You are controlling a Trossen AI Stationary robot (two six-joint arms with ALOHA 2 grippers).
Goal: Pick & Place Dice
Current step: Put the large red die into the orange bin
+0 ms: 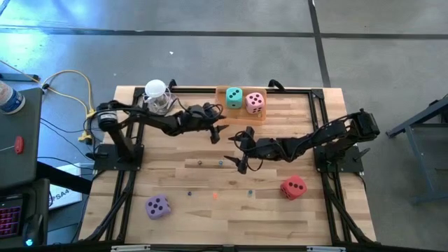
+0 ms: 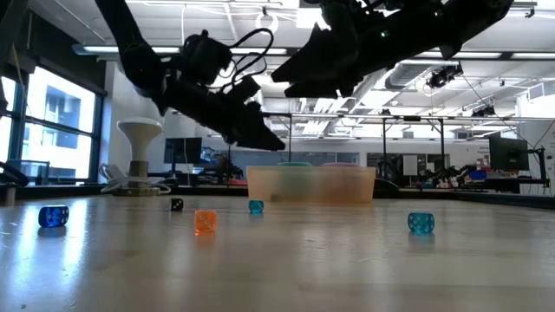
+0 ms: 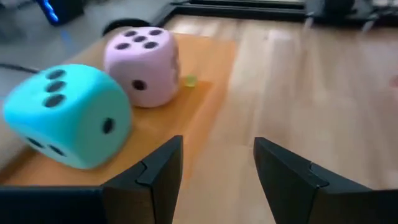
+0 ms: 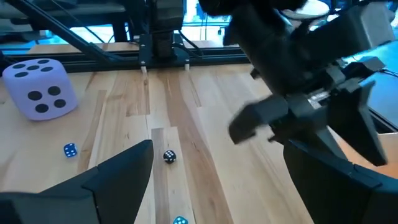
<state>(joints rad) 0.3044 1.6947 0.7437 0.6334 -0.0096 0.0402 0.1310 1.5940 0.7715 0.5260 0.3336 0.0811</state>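
Teal die (image 1: pixel 234 98) and pink die (image 1: pixel 255 103) side by side in shallow orange tray (image 1: pixel 221 92) at far edge of counter (image 1: pixel 210 217), middle. Purple die (image 1: pixel 157 206) near front-left corner, alone. Red die (image 1: pixel 293 187) toward front right, near right arm base. Tiny coloured dice scattered mid-counter, e.g. small blue one (image 4: pixel 69 150); task items too.

Left gripper (image 1: pixel 217 128) just off tray's near edge, jaws partly apart, nothing between them; teal and pink dice visible right past fingers (image 3: pixel 155 177) in left wrist view. Right gripper (image 1: pixel 241 150) mid-counter, jaws wide, empty, aimed toward left side with purple die (image 4: pixel 40 87) in its wrist view. White stand with round top (image 1: pixel 157 95) at far-left corner.

Two big dice and one tiny one placed, by the look of it; purple, red and other tiny dice not yet picked.

Handling guess, big dice: foam-like cubes, light, squashy, rounded corners, matte skin so likely not slippery, not fragile. Best taken across two opposite flat faces, mid-height, squared to die; corner grab likely to roll it. Moderate squeeze enough, over-squeeze just dents. Needs jaws near full width to clear a die.
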